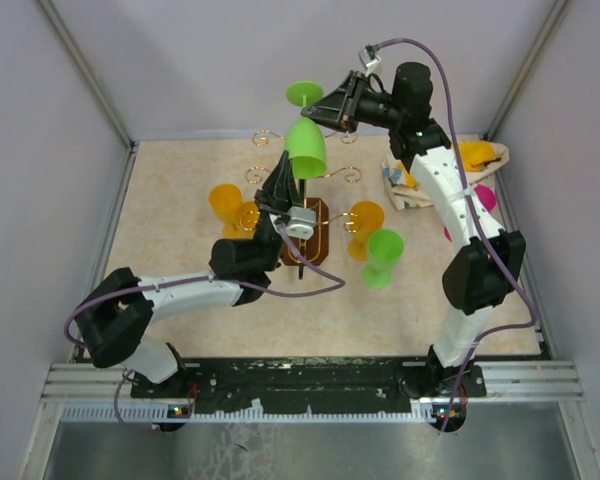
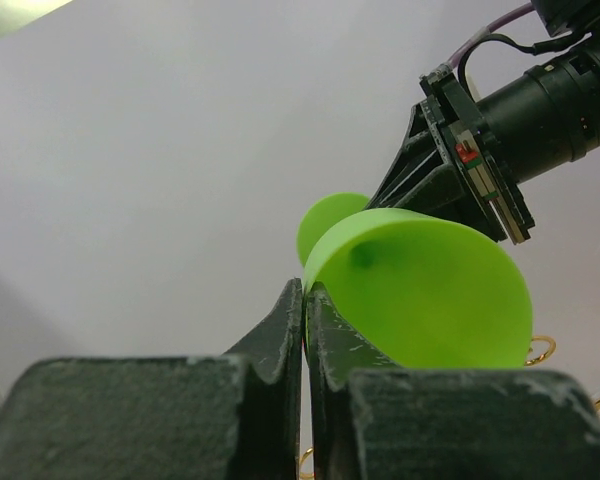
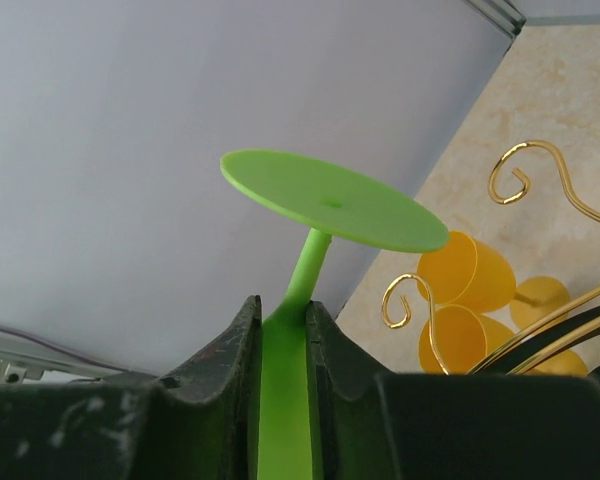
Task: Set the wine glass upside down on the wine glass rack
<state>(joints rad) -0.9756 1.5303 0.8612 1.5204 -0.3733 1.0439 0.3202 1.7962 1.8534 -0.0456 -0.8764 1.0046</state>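
while the right fingers (image 3: 225,350) clamp the stem of the inverted green glass (image 1: 305,148) above the rack (image 1: 318,238), the left fingers (image 2: 280,330) sit closed at its rim; likely light, stiff, slick plastic, best held by the stem.

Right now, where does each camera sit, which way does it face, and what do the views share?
Top external: above and behind the bases, looking down at the table; both arms show, left end effector and right end effector both on the green wine glass by the wine glass rack.
Left wrist: looking upward past its own fingers pinching the glass's rim.
Right wrist: looking along its own fingers, clamped on the stem, toward orange glasses.
Shared: all show the green glass.
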